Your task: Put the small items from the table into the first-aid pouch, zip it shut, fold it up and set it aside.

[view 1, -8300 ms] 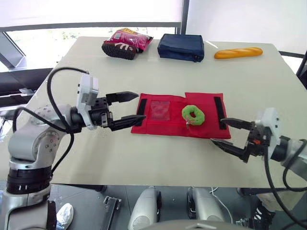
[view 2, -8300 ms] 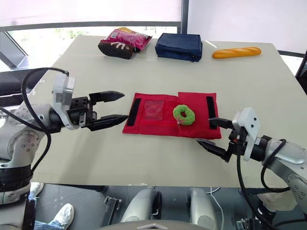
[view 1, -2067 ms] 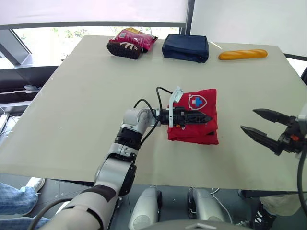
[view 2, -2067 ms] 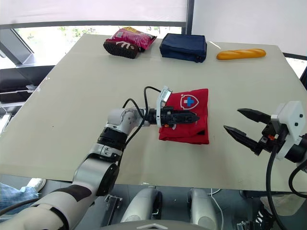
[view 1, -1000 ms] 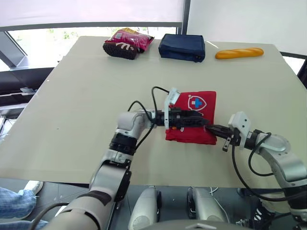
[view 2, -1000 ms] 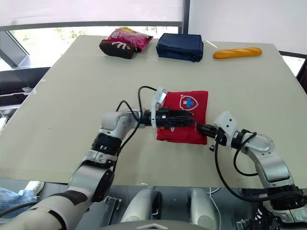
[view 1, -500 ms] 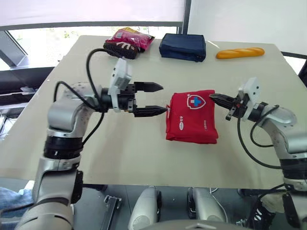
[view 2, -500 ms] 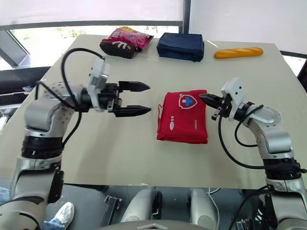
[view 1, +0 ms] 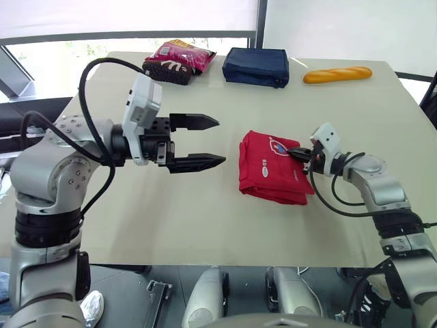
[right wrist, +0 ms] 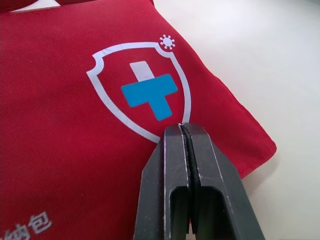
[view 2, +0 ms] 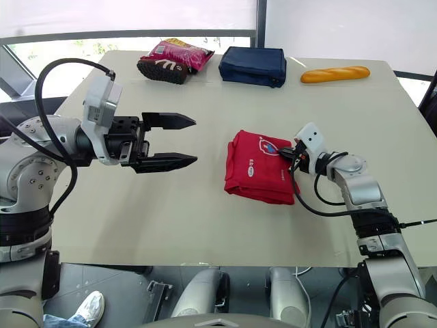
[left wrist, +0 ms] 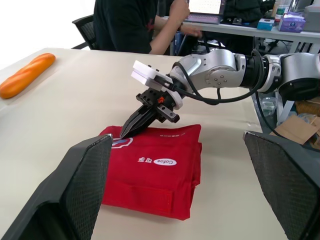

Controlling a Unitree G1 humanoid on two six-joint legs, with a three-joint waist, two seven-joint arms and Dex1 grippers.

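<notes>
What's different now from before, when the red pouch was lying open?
The red pouch got folded up. The left pincer lifted off it and pulled back to the left, open. The right pincer came in, shut, tips touching the pouch. The snack bag, navy bag and bread stayed put.

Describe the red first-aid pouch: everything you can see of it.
The first-aid pouch is red fabric, folded into a thick rectangle, lying flat on the table. Its top face bears a white shield with a blue cross and a small white printed label. The right gripper, shut, rests its tip on the pouch beside the shield.
</notes>
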